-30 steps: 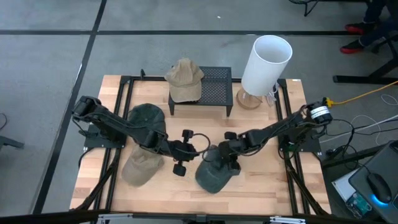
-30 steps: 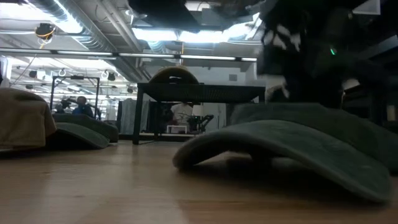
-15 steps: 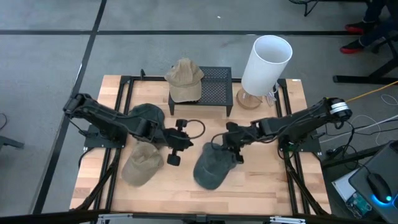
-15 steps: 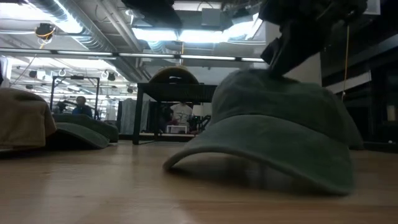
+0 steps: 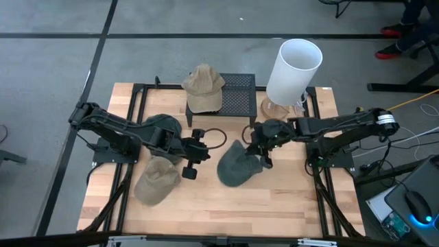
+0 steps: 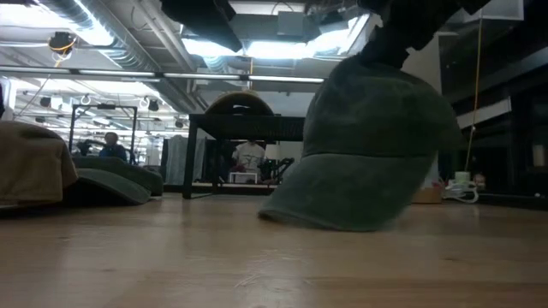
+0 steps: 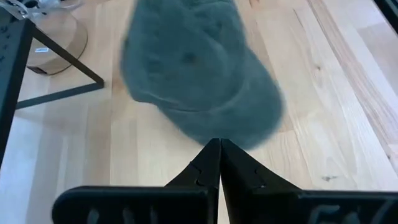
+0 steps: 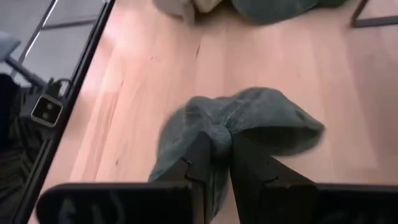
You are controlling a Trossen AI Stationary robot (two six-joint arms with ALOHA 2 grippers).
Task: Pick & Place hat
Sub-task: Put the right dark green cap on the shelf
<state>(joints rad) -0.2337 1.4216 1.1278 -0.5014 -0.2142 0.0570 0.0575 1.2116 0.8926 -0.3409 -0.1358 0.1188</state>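
Note:
A dark green cap (image 5: 236,168) hangs tilted from my right gripper (image 5: 264,145), which is shut on it near the table's middle. In the low view the cap (image 6: 368,145) stands steeply on its brim. My left gripper (image 5: 191,156) is shut and touches nothing. It hovers to the left of the cap, and its wrist view shows the cap (image 7: 199,68) just past its fingertips (image 7: 219,155). A tan cap (image 5: 204,88) lies on a black mesh rack (image 5: 240,96). My right gripper pinches a bunch of the cap's crown fabric (image 8: 217,127) between its two fingers, coming from above and from the table's right. The cap hangs tilted below the fingers, its crown lifted and the brim's edge (image 6: 330,224) on the table.
A second dark green cap (image 5: 161,127) and a tan cap (image 5: 156,182) lie on the left half of the table. A tall white cylinder (image 5: 293,68) stands on a round base at the far right. Bare wood lies along the near edge.
My right gripper has risen and drawn back toward the table's far right, holding the cap. The crown has lifted and the cap has tipped from flat to steep, its brim sliding along the table after it. My left gripper has pulled back a little toward the left.

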